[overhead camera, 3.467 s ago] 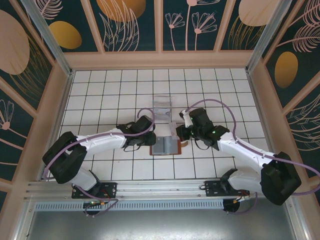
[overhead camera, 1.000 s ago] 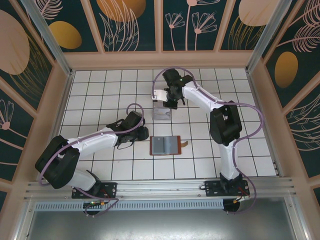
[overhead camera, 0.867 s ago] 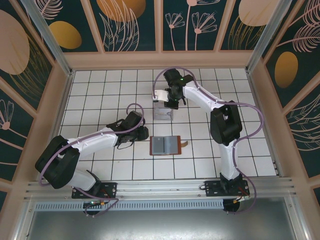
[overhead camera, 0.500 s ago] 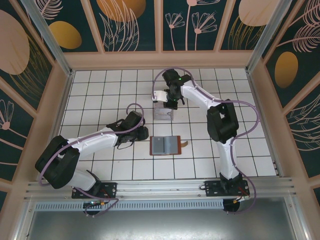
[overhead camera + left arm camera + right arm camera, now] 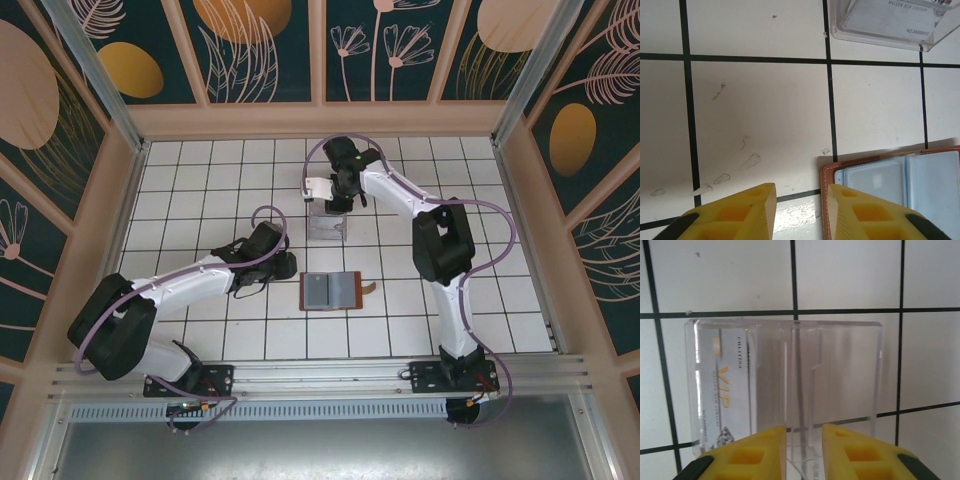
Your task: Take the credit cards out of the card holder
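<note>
The tabletop (image 5: 200, 200) was glossy white tile with dark grout, boxed in by beige-framed walls (image 5: 90, 60) of dark teal panels printed with pale leaves and orange discs. The card holder (image 5: 331, 291) lay open and flat near the middle, stitched reddish-brown leather round smooth blue-grey pockets. Beyond it, apart, stood a clear rigid plastic tray (image 5: 325, 222) ribbed into compartments, with a pale credit card (image 5: 722, 390) lettered VIP in gold inside. The left gripper (image 5: 802, 210) hovered at the holder's left edge, yellow fingers (image 5: 745, 215) parted and empty. The right gripper (image 5: 804, 447) hung over the tray, narrowly apart, gripping nothing.
</note>
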